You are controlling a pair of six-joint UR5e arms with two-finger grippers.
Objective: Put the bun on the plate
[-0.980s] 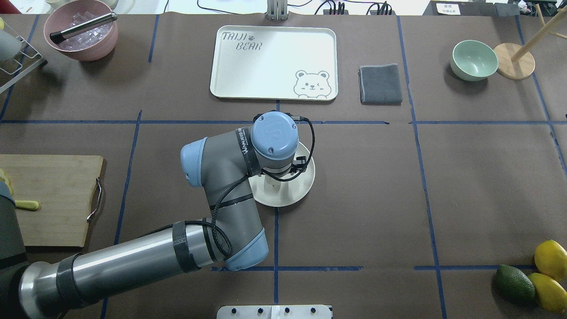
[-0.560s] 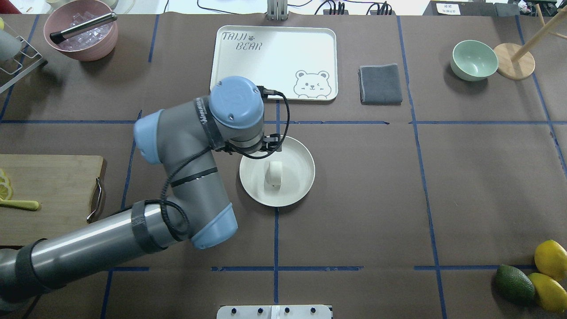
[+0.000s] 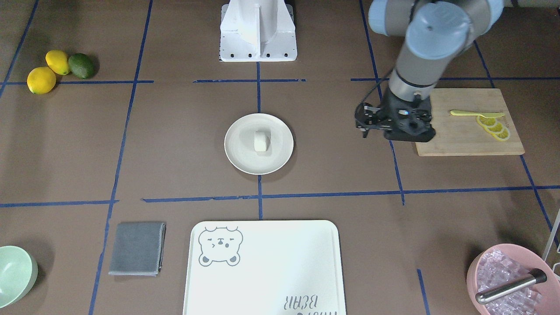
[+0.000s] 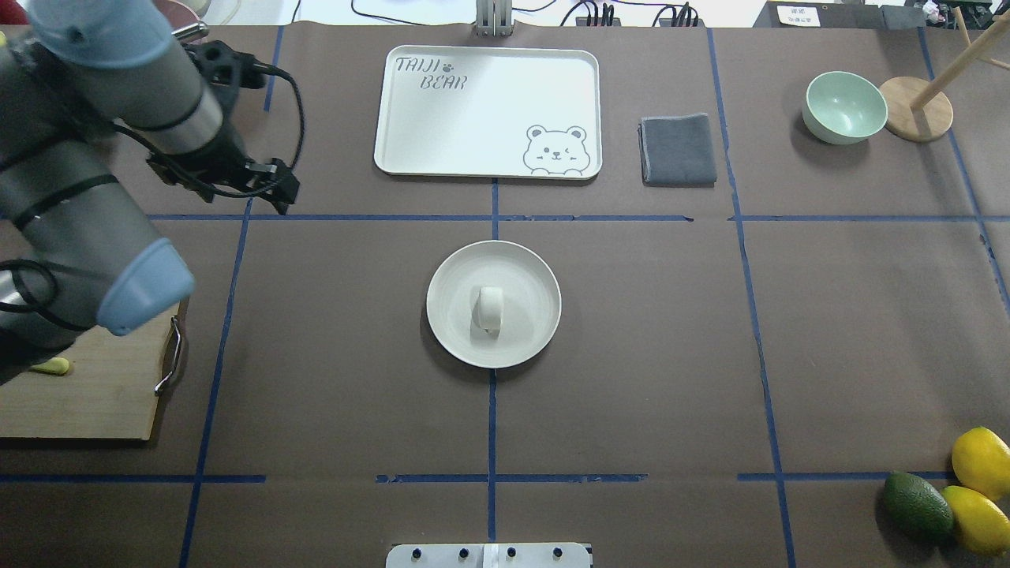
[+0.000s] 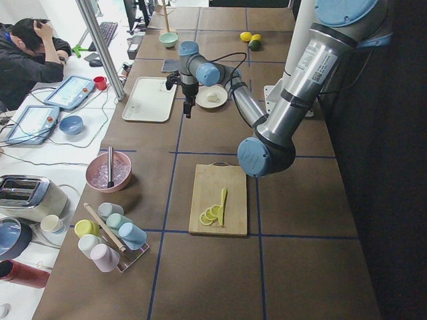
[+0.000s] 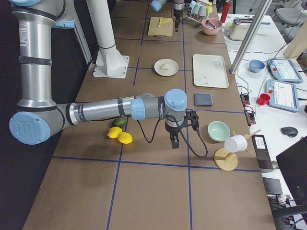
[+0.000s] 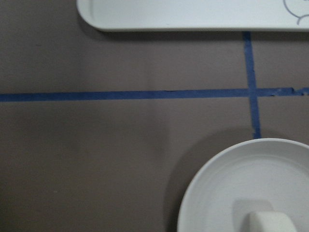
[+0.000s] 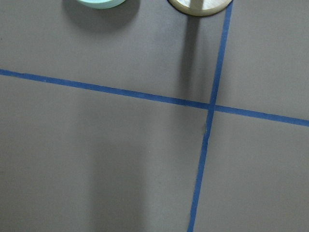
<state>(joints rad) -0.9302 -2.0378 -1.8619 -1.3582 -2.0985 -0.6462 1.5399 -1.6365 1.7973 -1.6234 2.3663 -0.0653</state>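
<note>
The small white bun (image 4: 490, 309) lies free at the middle of the round cream plate (image 4: 450, 272), also seen as the bun (image 3: 260, 141) on the plate (image 3: 238, 155) from the front. My left gripper (image 3: 409, 136) hangs high beside the cutting board, far from the plate, open and holding nothing. In the left wrist view the plate's rim (image 7: 207, 169), the bun's top (image 7: 270, 222), the tray's edge and blue tape show, with no fingers. My right gripper (image 6: 173, 143) points down over bare table near the lemons; I cannot tell whether it is open or shut.
A bear-print tray (image 4: 489, 110), grey cloth (image 4: 677, 148), green bowl (image 4: 844, 106) and wooden stand (image 4: 915, 109) line the far side. Lemons (image 4: 978, 461) and an avocado (image 4: 915, 505) sit near right. A cutting board (image 3: 463, 135) holds lemon slices (image 3: 494, 127). A pink ice bowl (image 3: 507, 280) stands far left.
The left arm rose off the plate and swung away left toward the cutting board, leaving the bun lying on the plate. The plate and bun stayed put.
</note>
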